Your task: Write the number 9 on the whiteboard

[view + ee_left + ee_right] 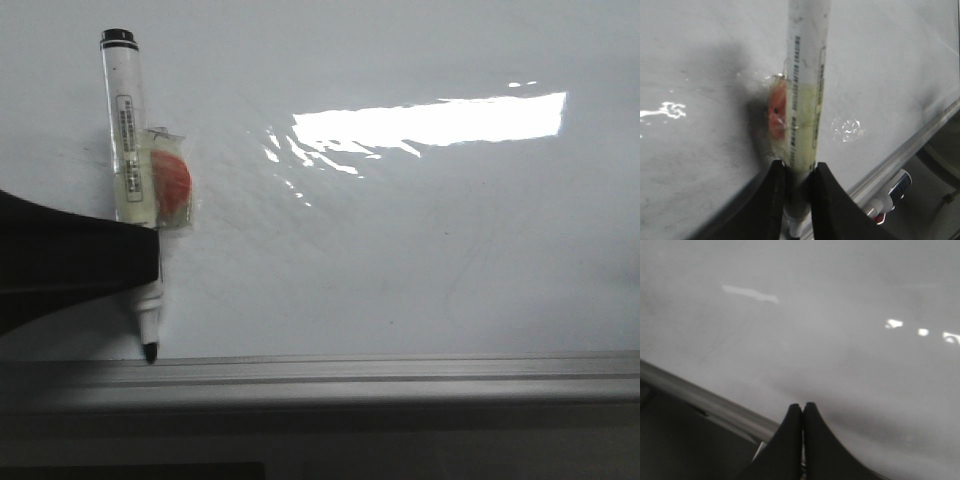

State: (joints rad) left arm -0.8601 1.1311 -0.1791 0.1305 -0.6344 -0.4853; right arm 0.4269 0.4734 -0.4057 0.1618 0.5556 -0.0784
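The glossy whiteboard (420,260) fills the front view. My left gripper (152,256) comes in from the left, shut on a white marker (127,120). The marker's black tip (150,352) points at the near edge of the board, right by the grey frame (400,375). An orange-red piece (170,180) is taped to the barrel. In the left wrist view the left gripper (799,167) clamps the marker (805,75) on both sides. My right gripper (802,406) hangs over the whiteboard (840,315), shut with nothing in it. The number 9 is out of view.
A bright glare patch (430,120) lies on the upper right of the board. Beyond the frame rail (910,145) a spare marker (892,192) lies on a dark surface. Another stretch of the rail (705,400) runs near the right gripper.
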